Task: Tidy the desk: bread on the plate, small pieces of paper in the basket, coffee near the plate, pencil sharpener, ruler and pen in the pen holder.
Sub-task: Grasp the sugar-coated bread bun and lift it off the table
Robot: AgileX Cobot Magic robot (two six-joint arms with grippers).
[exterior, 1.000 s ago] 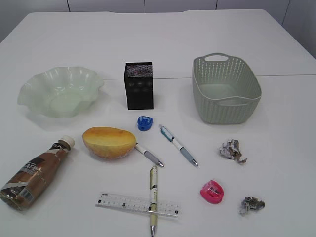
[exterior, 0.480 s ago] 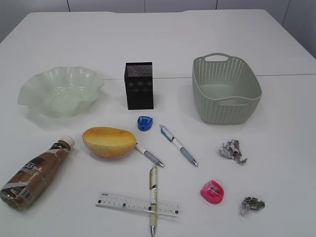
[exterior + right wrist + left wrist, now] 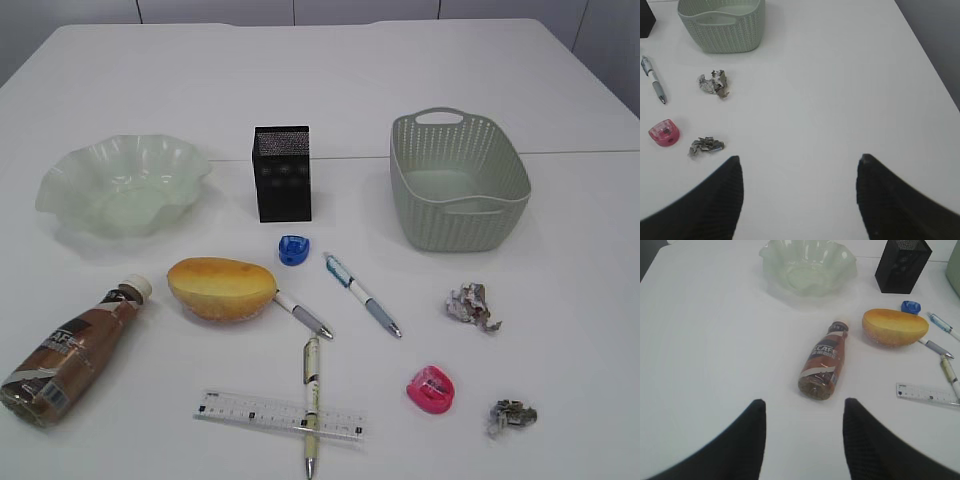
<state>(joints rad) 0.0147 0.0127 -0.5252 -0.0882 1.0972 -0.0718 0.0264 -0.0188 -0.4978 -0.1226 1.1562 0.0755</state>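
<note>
Nothing is sorted yet, so by my reading the job stands at its very first step: both arms hang back above the desk [image 3: 560, 90] with nothing picked. The left gripper [image 3: 804, 440] has its jaws apart and empty, just short of the coffee bottle [image 3: 823, 366], which lies on its side; the likely opening move is to lower over the bottle's body, close on it and set it beside the plate [image 3: 122, 183]. The right gripper [image 3: 799, 197] also stands wide with nothing between the jaws, its view taking in the paper and the basket [image 3: 722, 25], so it could equally begin by dropping onto the nearer paper ball [image 3: 705, 145]. Counted in the exterior view: one pale green plate at the far left, one black pen holder [image 3: 282, 172] in the middle, one basket at the right, one bread roll [image 3: 221, 288] in front of the holder, one coffee bottle at the near left, three pens (one [image 3: 303, 314] partly tucked under the bread, one [image 3: 362, 294] to its right, one [image 3: 311, 403] lying across the ruler [image 3: 279, 415]), two pencil sharpeners (blue [image 3: 293, 249], pink [image 3: 432, 389]), and two crumpled paper balls, the other [image 3: 473, 305] lying nearer the basket.
</note>
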